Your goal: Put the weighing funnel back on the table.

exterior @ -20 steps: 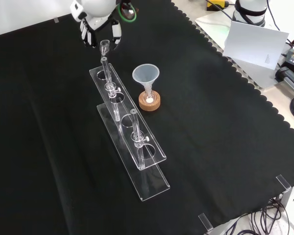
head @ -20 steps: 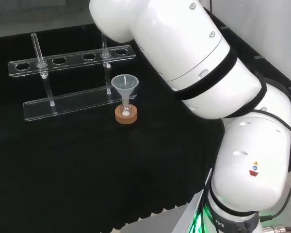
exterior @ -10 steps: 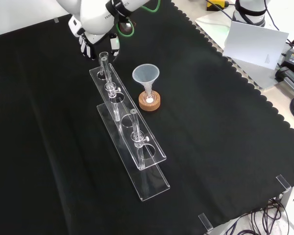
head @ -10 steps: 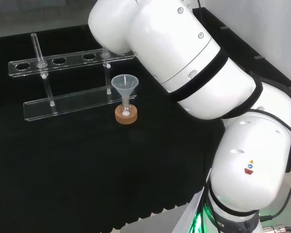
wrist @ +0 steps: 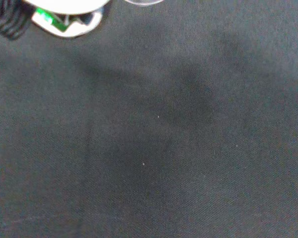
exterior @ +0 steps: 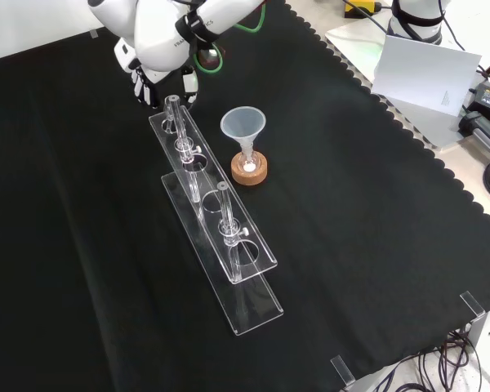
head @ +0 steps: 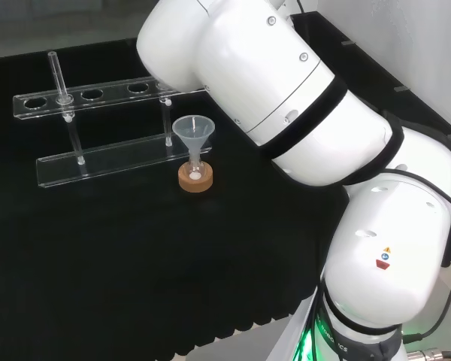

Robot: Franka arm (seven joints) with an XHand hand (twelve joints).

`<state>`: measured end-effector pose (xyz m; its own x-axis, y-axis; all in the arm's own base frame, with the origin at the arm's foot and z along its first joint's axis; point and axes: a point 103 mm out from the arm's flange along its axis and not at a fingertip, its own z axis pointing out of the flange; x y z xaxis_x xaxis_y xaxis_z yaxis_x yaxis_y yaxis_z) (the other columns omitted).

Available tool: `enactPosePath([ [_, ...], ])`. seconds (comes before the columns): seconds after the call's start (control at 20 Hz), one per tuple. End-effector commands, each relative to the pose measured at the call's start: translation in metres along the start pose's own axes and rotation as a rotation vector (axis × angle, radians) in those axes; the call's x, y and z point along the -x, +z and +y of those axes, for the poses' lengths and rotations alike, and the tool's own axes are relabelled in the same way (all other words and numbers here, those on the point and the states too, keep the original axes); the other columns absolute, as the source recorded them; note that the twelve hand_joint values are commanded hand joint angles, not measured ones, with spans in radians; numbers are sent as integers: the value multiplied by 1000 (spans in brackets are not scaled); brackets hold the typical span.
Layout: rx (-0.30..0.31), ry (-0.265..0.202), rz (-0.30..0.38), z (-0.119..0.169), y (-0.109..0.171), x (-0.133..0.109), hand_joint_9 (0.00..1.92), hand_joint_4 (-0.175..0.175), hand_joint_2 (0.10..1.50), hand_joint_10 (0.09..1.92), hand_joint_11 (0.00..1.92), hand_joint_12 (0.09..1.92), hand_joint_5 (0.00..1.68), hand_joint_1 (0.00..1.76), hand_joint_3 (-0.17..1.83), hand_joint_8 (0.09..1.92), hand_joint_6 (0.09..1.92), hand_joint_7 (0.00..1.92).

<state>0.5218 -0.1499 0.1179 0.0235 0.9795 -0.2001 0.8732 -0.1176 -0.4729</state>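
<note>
Black cloth [exterior: 376,245] covers the bench; white arm [head: 286,90] stretches over it. Front view: clear rack [exterior: 220,237] w/ upright tubes [exterior: 222,208], funnel [exterior: 243,126] on cork ring [exterior: 250,171] just right of it. Hand [exterior: 151,69] hangs at rack's far end; clenched or released, can't tell. Curved clear edge next to hand in wrist view is prob. the weighing funnel [wrist: 141,1].

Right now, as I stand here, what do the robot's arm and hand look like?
The arm is a chain of fat, rounded, glossy white links with black bands at the joints and a small red and blue sticker low down. A green cable loops near the wrist. The hand is black and white.
</note>
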Motion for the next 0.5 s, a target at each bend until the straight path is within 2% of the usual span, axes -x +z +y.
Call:
enactPosePath([
  [0.05, 10, 7, -14, 4, 11, -4, 980, 175, 659, 437, 672, 1214, 1215, 1106, 706, 640, 798, 615],
  [0.5, 33, 13, -17, 7, 17, -7, 982, 175, 661, 438, 674, 1213, 1211, 1105, 704, 643, 802, 621],
])
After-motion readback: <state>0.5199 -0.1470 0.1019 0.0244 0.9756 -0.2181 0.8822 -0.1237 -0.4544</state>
